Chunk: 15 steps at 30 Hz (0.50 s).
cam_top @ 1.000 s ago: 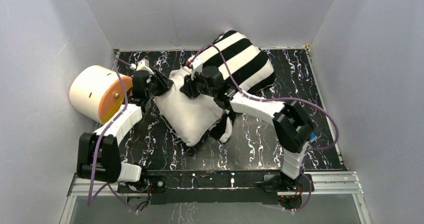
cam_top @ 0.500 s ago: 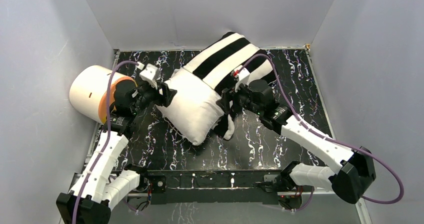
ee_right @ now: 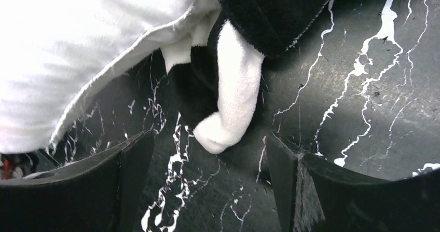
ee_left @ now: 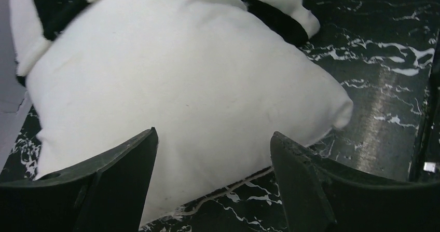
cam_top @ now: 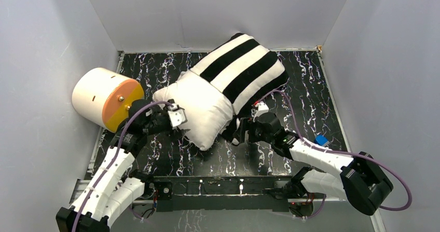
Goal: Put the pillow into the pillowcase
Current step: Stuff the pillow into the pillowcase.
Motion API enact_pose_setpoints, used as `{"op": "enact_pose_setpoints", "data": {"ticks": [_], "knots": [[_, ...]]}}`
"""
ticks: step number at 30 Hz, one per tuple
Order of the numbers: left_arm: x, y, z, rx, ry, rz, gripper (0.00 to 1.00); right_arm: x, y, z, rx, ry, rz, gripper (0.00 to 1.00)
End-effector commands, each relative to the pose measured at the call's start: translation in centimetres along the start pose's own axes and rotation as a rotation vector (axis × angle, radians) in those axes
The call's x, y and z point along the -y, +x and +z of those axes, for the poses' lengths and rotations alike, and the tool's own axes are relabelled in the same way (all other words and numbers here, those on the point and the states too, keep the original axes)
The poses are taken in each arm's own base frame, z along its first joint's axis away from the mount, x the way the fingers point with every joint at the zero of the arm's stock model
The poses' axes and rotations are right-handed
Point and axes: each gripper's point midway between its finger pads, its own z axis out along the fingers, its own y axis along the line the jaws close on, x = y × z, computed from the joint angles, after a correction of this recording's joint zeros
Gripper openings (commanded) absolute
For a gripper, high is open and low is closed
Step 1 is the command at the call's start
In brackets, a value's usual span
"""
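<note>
The white pillow (cam_top: 200,110) lies slantwise on the table, its far half inside the black and white striped pillowcase (cam_top: 244,68). My left gripper (cam_top: 182,122) is open at the pillow's near left edge. In the left wrist view the pillow (ee_left: 181,76) fills the space ahead of the gripper (ee_left: 212,144), with nothing held. My right gripper (cam_top: 239,134) is open just short of the pillowcase's loose near corner. In the right wrist view that rolled white flap of the pillowcase (ee_right: 233,97) hangs ahead of the gripper (ee_right: 210,146), apart from both fingers.
A cream cylinder with an orange face (cam_top: 106,98) lies at the left wall, close to my left arm. Grey walls close in the black marbled table (cam_top: 311,86) on three sides. The right arm's purple cable (cam_top: 290,110) loops over the table.
Both grippers have opened, let go of the fabric and drawn back toward the near edge. The pillow and pillowcase have settled on the table.
</note>
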Motion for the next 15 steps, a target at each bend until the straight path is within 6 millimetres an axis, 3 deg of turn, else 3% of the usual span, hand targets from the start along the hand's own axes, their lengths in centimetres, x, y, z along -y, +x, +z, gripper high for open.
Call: {"op": "enact_pose_setpoints", "data": {"ticks": [1, 5, 11, 13, 15], "knots": [[2.9, 1.7, 1.2, -0.008, 0.128, 0.131, 0.79, -0.9, -3.4, 0.8, 0.173, -0.027, 0.126, 0.87], [3.1, 3.8, 2.9, -0.059, 0.107, 0.187, 0.8, -2.3, -3.6, 2.0, 0.184, -0.111, 0.121, 0.82], [1.3, 4.4, 4.0, -0.079, 0.033, 0.308, 0.78, -1.8, -2.2, 4.1, 0.13, -0.097, 0.151, 0.74], [0.7, 4.7, 4.2, -0.09, 0.007, 0.357, 0.78, -2.2, -2.3, 4.3, 0.135, -0.119, 0.142, 0.59], [0.5, 4.7, 4.1, -0.091, -0.006, 0.396, 0.79, -2.9, -2.8, 4.0, 0.135, -0.15, 0.111, 0.24]]}}
